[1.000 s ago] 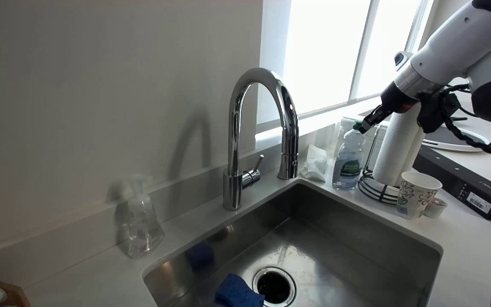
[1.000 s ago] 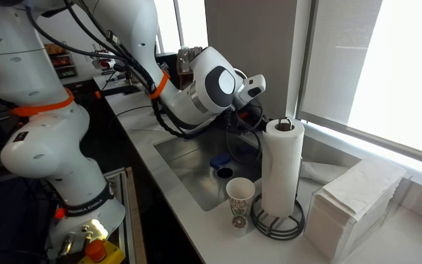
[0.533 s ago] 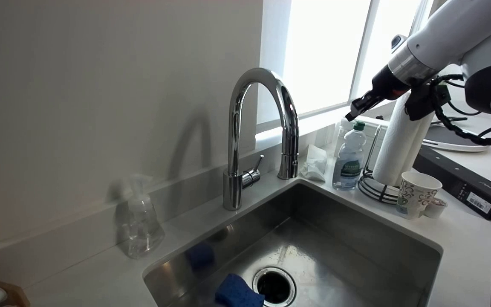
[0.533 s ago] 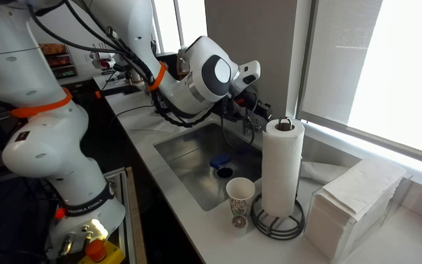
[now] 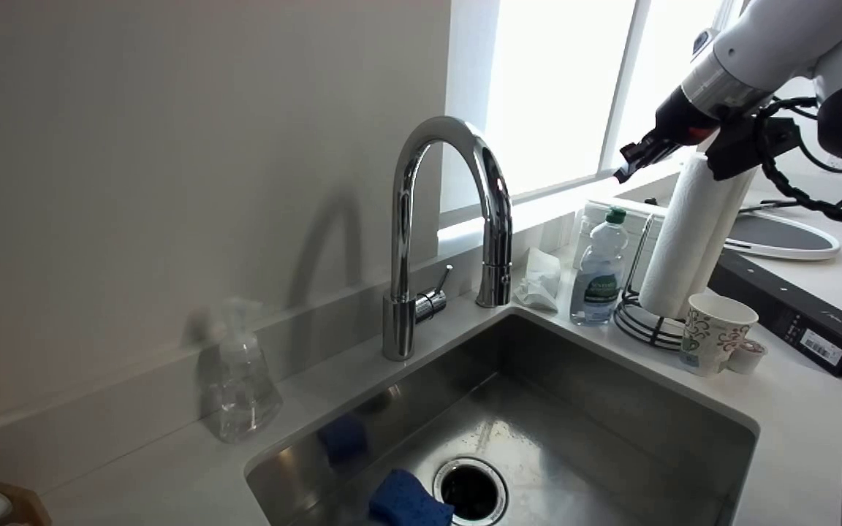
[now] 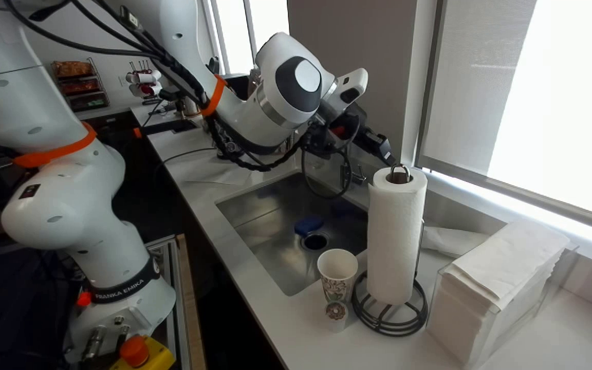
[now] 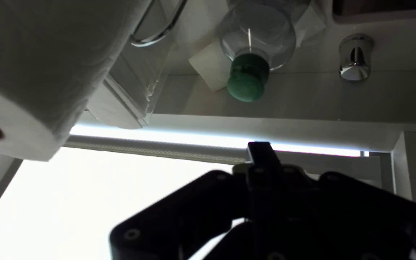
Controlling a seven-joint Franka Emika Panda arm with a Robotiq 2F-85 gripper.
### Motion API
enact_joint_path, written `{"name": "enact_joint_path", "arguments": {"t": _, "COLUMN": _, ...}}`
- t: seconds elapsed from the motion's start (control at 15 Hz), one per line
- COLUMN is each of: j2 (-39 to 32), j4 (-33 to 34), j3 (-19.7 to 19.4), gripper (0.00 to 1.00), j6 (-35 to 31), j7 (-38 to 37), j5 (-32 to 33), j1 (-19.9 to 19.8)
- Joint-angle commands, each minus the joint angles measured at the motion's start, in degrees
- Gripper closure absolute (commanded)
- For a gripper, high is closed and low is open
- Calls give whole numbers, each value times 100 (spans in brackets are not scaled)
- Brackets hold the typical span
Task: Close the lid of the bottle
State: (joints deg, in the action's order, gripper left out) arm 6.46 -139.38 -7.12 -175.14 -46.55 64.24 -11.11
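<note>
Your gripper point(image 6: 390, 158), in an exterior view, slants downward and appears just above the upright paper towel roll point(image 6: 395, 246). The roll's wire stand point(image 6: 391, 333) sits on the counter point(image 6: 357, 354) between a paper cup point(image 6: 337, 275) and stacked white napkins point(image 6: 501, 267); a blue sponge point(image 6: 308, 224) lies in the sink point(image 6: 275, 257) beside the drain point(image 6: 315, 242).

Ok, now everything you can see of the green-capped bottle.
The bottle is see-through, bluish, plastic-looking, with a green label and green cap. It stands upright on the counter beside the sink and paper towel roll; contact with the roll's wire stand is unclear. The jaws hang clear of it. Whether the cap is fully shut, I can't tell.
</note>
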Motion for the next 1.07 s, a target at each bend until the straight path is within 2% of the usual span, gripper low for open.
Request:
{"name": "enact_joint_path", "arguments": {"t": 0.0, "j2": 41, "j4": -75, "j3": 78, "gripper": 100, "j6": 331, "j7": -528, "j5": 415, "j1": -104}}
{"name": "enact_joint_path", "arguments": {"t": 0.53, "j2": -259, "j4": 133, "j3": 18, "gripper": 100, "j6": 125, "j7": -2106, "j5": 2048, "j1": -289}}
{"name": "enact_joint_path", "arguments": {"t": 1.0, "j2": -434, "j4": 546, "j3": 23, "gripper": 100, "j6": 139, "j7": -3815, "j5": 4014, "j1": -206}}
